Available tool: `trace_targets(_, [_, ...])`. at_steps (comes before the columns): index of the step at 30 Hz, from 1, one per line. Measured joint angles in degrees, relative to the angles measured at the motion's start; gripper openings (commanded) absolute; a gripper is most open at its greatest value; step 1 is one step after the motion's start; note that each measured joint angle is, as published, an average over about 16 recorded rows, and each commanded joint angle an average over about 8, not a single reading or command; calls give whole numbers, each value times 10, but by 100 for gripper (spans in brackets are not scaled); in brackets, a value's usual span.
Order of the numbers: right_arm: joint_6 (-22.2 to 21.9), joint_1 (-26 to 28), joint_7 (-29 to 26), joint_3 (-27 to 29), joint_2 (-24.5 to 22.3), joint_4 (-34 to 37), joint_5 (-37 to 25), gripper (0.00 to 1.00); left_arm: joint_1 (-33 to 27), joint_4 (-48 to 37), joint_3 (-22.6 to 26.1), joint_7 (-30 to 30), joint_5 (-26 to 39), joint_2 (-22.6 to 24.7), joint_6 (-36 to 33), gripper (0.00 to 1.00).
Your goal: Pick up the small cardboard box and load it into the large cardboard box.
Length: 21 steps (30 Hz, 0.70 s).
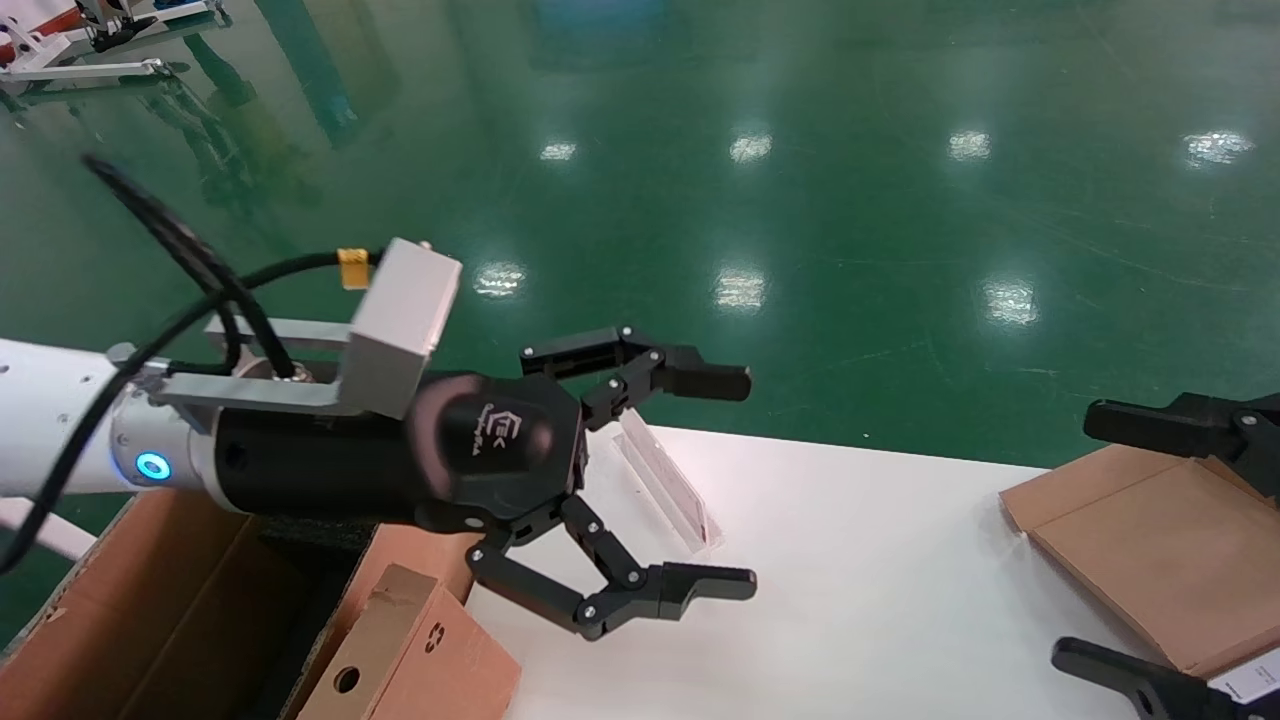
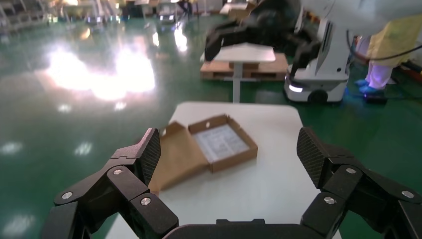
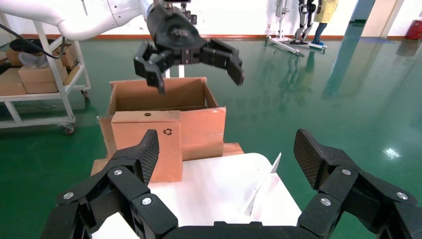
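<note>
The small cardboard box (image 1: 410, 650), with a round hole and a recycling symbol, stands on end at the left edge of the white table (image 1: 900, 590), against the large cardboard box (image 1: 150, 610). The right wrist view shows it (image 3: 147, 144) in front of the open large cardboard box (image 3: 159, 94). My left gripper (image 1: 745, 480) is open and empty, held in the air above and beyond the small box; it also shows in the right wrist view (image 3: 194, 59). My right gripper (image 1: 1075, 535) is open and empty at the table's right end.
A flat brown box with a white label (image 1: 1150, 540) lies open under my right gripper, also in the left wrist view (image 2: 219, 144). A clear acrylic stand (image 1: 665, 480) stands at the table's left end near the far edge. Green floor lies beyond.
</note>
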<state>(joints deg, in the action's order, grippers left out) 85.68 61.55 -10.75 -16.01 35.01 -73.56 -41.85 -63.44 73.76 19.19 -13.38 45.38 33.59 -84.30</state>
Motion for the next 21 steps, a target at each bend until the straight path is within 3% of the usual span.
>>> trace_targets(9, [0,0,0,0,0,0,0,100,-76,29,76,-85,115,-18,10,100])
trace_targets(21, [0,0,0,0,0,0,0,100,-252,86,235,-309,361,6,-39,100])
